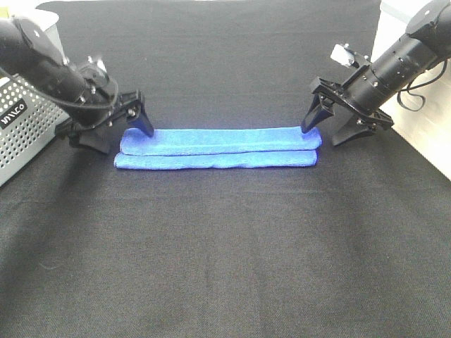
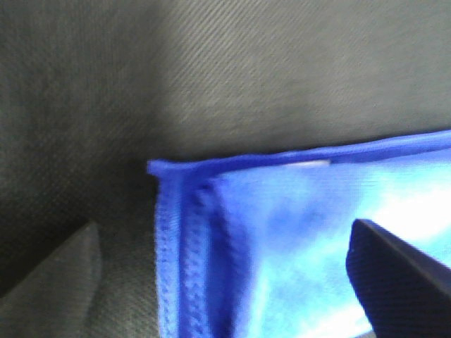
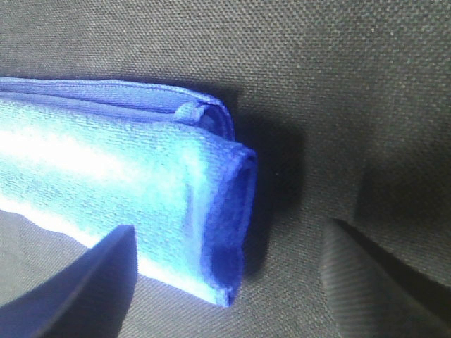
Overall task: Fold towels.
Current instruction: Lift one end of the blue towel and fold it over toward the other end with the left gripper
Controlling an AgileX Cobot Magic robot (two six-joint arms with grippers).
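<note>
The royal-blue towel [image 1: 218, 148] lies folded into a long narrow strip across the middle of the black table. My left gripper [image 1: 127, 141] is open and straddles the towel's left end, one fingertip over the cloth and one just off its end. The left wrist view shows that hemmed corner [image 2: 211, 232] between the open jaws, with a sliver of white tag [image 2: 292, 164]. My right gripper [image 1: 321, 136] is open at the towel's right end. The right wrist view shows the folded end [image 3: 106, 169] between the spread jaws. Neither gripper holds anything.
A perforated light-grey basket [image 1: 21, 134] stands at the left edge, behind the left arm. A pale surface [image 1: 423, 148] borders the black table cover [image 1: 225, 253] on the right.
</note>
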